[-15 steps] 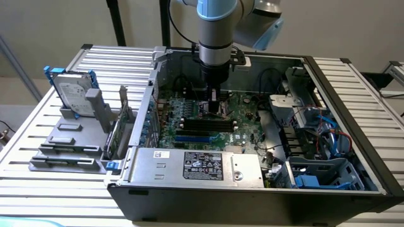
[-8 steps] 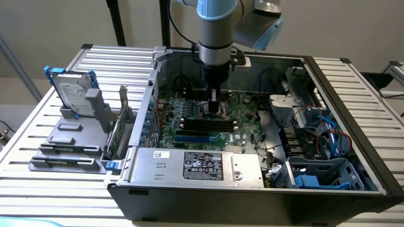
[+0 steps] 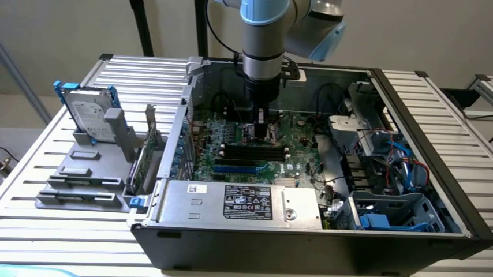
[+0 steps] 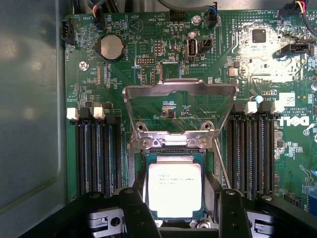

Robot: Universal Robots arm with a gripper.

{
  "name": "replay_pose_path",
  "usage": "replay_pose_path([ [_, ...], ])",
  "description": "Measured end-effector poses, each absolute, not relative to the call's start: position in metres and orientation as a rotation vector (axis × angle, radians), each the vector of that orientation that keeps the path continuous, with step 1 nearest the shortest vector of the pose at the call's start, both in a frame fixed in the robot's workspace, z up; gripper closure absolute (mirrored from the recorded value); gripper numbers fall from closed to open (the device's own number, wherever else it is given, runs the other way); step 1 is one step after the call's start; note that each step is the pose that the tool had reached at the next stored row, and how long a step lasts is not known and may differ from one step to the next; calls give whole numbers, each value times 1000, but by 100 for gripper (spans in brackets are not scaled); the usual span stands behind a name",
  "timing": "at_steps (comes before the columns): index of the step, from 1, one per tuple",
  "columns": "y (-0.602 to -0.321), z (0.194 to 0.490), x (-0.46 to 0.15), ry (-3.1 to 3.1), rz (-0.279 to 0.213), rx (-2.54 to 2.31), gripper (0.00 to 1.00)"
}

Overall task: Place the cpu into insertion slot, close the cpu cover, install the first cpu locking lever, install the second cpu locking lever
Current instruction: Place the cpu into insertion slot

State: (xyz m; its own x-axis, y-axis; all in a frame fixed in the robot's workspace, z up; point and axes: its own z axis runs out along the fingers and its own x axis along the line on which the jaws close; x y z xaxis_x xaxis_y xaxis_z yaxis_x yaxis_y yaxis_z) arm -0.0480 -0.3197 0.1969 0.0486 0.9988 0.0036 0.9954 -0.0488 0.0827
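The cpu (image 4: 175, 188), a small square chip with a bright silver top, lies flat in the insertion slot (image 4: 148, 154), whose silvery rim shows around it. The cpu cover (image 4: 178, 90), a thin metal frame with a window, stands swung up on its hinge beyond the slot. A thin locking lever (image 4: 223, 168) runs beside the slot. My gripper (image 4: 182, 201) is down at the chip, open to the chip's width, with its black fingers (image 4: 134, 208) on either side and against the chip's edges. In the exterior view the gripper (image 3: 262, 130) reaches down into the open computer case over the green board (image 3: 246, 156).
Long black memory slots (image 4: 96, 153) (image 4: 252, 148) flank the socket. A grey power supply (image 3: 239, 202) fills the case's front; cables and drive bays (image 3: 385, 173) crowd the exterior view's right. A hard drive (image 3: 89, 115) stands in a holder outside the case on the exterior view's left.
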Motion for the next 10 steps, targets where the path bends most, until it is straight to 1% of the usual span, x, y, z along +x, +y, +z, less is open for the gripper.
replay_pose_path([
  [10,-320,197,-47,2126,92,2232,46],
])
